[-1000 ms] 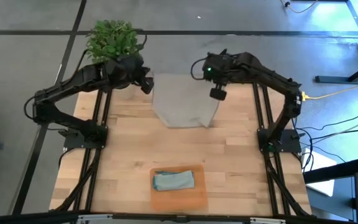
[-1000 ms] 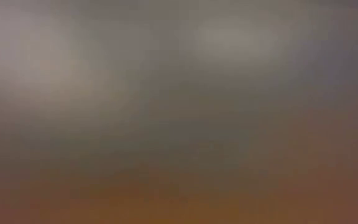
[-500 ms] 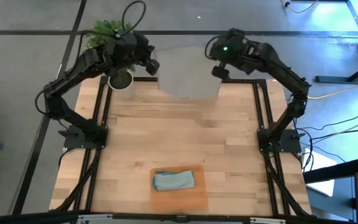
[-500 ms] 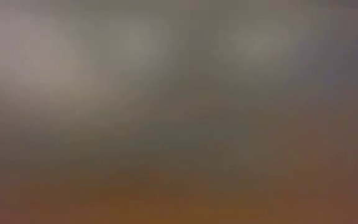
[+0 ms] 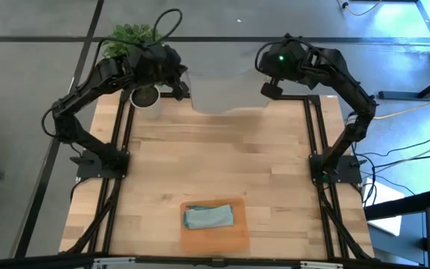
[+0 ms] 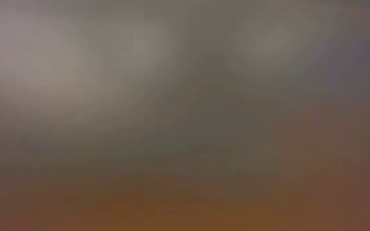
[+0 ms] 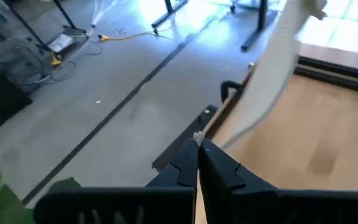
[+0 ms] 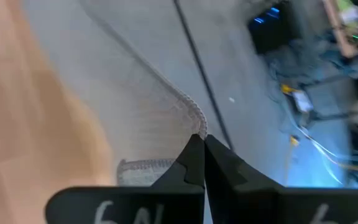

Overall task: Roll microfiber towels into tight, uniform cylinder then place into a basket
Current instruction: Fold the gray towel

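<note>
Grey microfiber, the second towel (image 5: 226, 90), hangs stretched in the air over the far edge of the bench (image 5: 215, 172), one upper corner pinched in the left claw (image 5: 183, 81) and the other in the right claw (image 5: 269, 86); both wrist views show each claw's fingers pressed together on a thin fold of cloth. Holding it up by two corners like that looks to me like a way of shaking it flat before laying it down to roll. Nearer my side, the basket (image 5: 234, 237) sits by the near edge with the pale blue-teal towel (image 5: 208, 217) already rolled and lying inside it along its far side, so half the job seems done. A potted plant (image 5: 133, 43) stands at the far left corner, partly covered by the left arm. How far the towel's lower hem clears the wood I cannot tell, and the low view gives only blur.
</note>
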Controlling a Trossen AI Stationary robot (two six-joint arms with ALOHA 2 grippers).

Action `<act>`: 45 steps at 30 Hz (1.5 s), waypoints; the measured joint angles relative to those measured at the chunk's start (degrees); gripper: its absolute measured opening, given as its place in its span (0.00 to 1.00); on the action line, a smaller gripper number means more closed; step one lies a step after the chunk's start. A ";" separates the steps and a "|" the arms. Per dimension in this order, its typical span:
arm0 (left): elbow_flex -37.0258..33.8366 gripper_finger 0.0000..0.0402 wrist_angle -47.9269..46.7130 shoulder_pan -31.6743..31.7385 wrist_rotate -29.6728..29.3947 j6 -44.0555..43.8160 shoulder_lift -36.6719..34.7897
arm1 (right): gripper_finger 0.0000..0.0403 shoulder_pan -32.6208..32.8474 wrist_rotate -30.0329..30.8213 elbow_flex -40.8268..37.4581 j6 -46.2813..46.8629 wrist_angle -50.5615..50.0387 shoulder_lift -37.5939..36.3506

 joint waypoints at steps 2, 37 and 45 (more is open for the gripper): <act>-0.02 0.00 0.56 -0.08 -3.05 -1.33 0.00 | 0.00 0.00 3.36 -0.16 0.48 -0.12 0.00; -0.08 0.00 2.00 0.40 -0.09 2.33 0.81 | 0.00 -1.86 1.56 -0.28 5.90 -1.94 0.02; -0.08 0.00 8.15 5.00 -0.38 4.98 0.81 | 0.00 -3.23 1.69 -0.33 2.38 3.94 0.04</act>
